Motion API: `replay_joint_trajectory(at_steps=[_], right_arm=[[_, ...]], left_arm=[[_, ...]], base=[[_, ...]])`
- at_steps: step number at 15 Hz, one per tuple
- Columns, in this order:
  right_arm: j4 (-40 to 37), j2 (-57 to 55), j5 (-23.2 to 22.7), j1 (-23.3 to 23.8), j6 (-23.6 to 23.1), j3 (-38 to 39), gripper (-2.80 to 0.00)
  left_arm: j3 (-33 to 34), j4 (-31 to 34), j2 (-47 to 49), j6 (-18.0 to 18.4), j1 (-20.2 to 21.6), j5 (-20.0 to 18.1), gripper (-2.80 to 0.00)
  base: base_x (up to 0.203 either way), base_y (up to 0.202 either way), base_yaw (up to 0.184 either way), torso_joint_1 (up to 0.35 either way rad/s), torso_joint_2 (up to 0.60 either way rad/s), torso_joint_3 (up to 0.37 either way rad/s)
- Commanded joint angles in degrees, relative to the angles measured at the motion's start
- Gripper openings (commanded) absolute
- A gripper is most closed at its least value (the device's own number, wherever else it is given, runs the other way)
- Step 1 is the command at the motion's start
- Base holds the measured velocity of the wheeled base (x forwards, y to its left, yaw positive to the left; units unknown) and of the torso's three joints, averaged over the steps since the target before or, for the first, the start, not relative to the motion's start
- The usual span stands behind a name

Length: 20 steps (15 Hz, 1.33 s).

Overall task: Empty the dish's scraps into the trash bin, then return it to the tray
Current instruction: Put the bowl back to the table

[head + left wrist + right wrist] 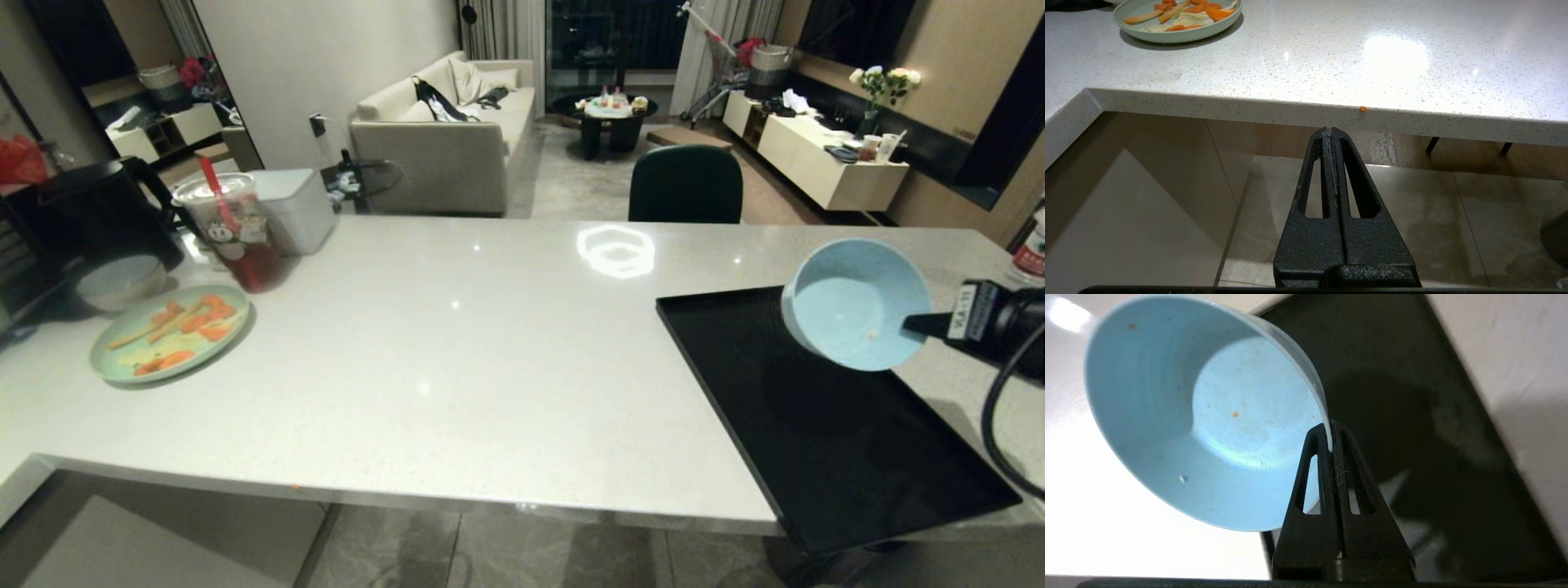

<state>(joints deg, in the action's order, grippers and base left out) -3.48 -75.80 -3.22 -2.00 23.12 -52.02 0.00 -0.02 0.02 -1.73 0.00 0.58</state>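
Surface: one long pale speckled stone counter (457,351), glossy, with a ceiling-light reflection upper centre of the head view; tiled floor below its near edge.

Room: living area behind, top of frame. One beige sofa (457,131), one dark round coffee table (608,122), one dark green chair back (686,186) at the counter's far edge, one white sideboard (816,155) upper right with one vase of flowers (882,90).

Items on counter:
- One black tray (816,457), lower right, nothing resting on it.
- One green plate (167,333), left, carrying orange carrot pieces and pale strips.
- One grey-white bowl (121,282), just behind the plate.
- One plastic cup (233,233) of red drink with a red straw, upper left.
- One white box (290,208) beside the cup.
- One black appliance (90,216), far left.

One light-blue dish (857,304), right of frame, tipped on edge above the tray, holding only a few specks.

Right gripper (1330,435): clamped on the dish's rim.

Left gripper (1329,131): fingers pressed together, holding nothing, above counter height, just off the counter's near edge.
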Motion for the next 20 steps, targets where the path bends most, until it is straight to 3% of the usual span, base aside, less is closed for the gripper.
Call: replay_joint_trajectory(at_steps=[1, 7, 9, 13, 20], right_arm=[[-5.12, -9.21, 0.02, 0.05, 4.06, -6.06, -2.80], [-9.86, -21.08, 1.41, 0.03, 11.80, -11.06, -2.80], [-10.50, -23.78, 1.34, 0.06, 12.14, -12.02, -2.80], [-20.35, -23.97, -2.33, -0.11, 12.83, -16.49, -2.80], [-22.71, -22.91, -3.73, -0.22, 13.42, -17.15, -2.80]], left_arm=[[0.00, 0.00, 0.05, -0.03, 0.00, 0.04, -2.80], [0.00, 0.00, 0.02, -0.03, 0.00, 0.04, -2.80], [0.00, 0.02, 0.06, -0.03, 0.00, 0.04, -2.80], [0.00, 0.02, 0.06, -0.03, 0.00, 0.04, -2.80], [0.00, -0.06, -0.02, -0.03, 0.00, 0.04, -2.80]], base=[[0.000, 0.000, 0.000, 0.000, 0.00, 0.000], [0.000, 0.000, 0.000, 0.000, 0.00, 0.000], [0.000, 0.000, 0.000, 0.000, 0.00, 0.000], [0.000, 0.000, 0.000, 0.000, 0.00, 0.000], [0.000, 0.000, 0.000, 0.000, 0.00, 0.000]])
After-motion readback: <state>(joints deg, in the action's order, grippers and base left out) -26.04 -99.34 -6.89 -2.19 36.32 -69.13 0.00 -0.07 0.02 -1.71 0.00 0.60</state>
